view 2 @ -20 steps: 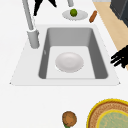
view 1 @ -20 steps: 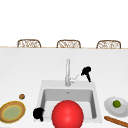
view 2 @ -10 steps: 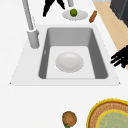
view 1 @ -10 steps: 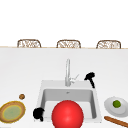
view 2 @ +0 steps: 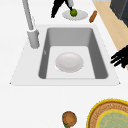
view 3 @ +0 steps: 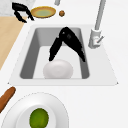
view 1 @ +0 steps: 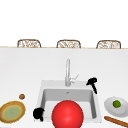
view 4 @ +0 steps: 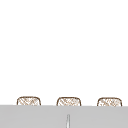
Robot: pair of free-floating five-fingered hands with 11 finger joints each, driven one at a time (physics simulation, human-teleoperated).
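Right robot hand [view 1: 93, 82], fingers straight, hovers beside the slim metal faucet [view 1: 67, 71].

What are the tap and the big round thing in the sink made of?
The tap looks like brushed metal: plain grey and slim. The round thing is glossy white, perhaps glazed ceramic or plastic. The right hand is nearest it.

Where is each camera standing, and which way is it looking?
Front view: faces the sink and faucet; left hand, right hand.
Left side view: looks along the sink from its left, over the bowl; both hands.
Right side view: looks back from the lime plate; both hands.
Upper view: faces the chairs.
Both side views share the bowl.
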